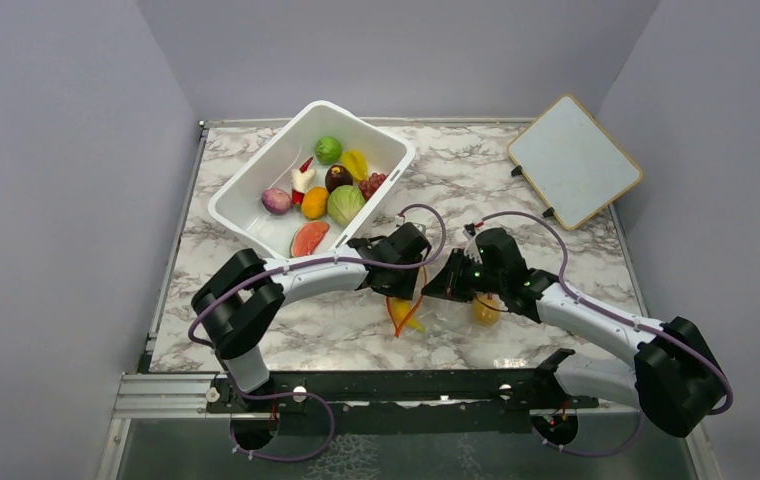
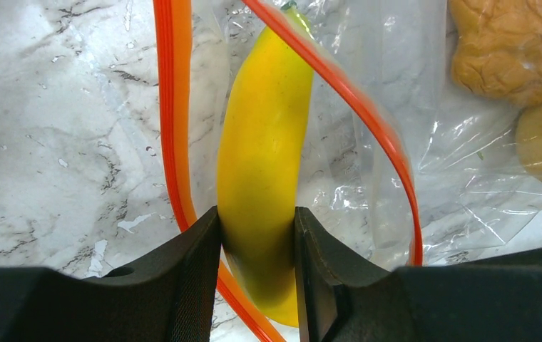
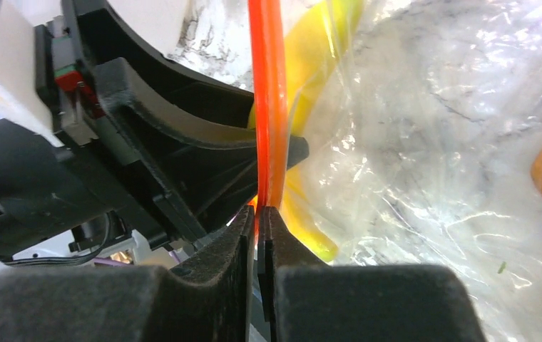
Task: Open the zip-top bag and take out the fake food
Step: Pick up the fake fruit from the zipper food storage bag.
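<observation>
The clear zip-top bag (image 1: 451,305) lies on the marble table between both arms, its orange-red zip strip (image 2: 172,107) parted into an open mouth. A yellow banana (image 2: 264,142) sticks out through that mouth, and my left gripper (image 2: 257,235) is shut on its lower end. My right gripper (image 3: 257,221) is shut on one side of the zip strip (image 3: 268,107), right beside the left gripper's fingers (image 3: 182,142). Round orange fake food (image 2: 510,50) rests deeper inside the bag. From above, the left gripper (image 1: 403,290) and right gripper (image 1: 446,285) meet at the bag's mouth.
A white tub (image 1: 256,160) stands at the back left, holding a watermelon slice (image 1: 309,238), an orange piece (image 1: 314,202), green, purple and other toy fruits. A white board with a wooden rim (image 1: 573,160) lies at the back right. Grey walls close in on three sides.
</observation>
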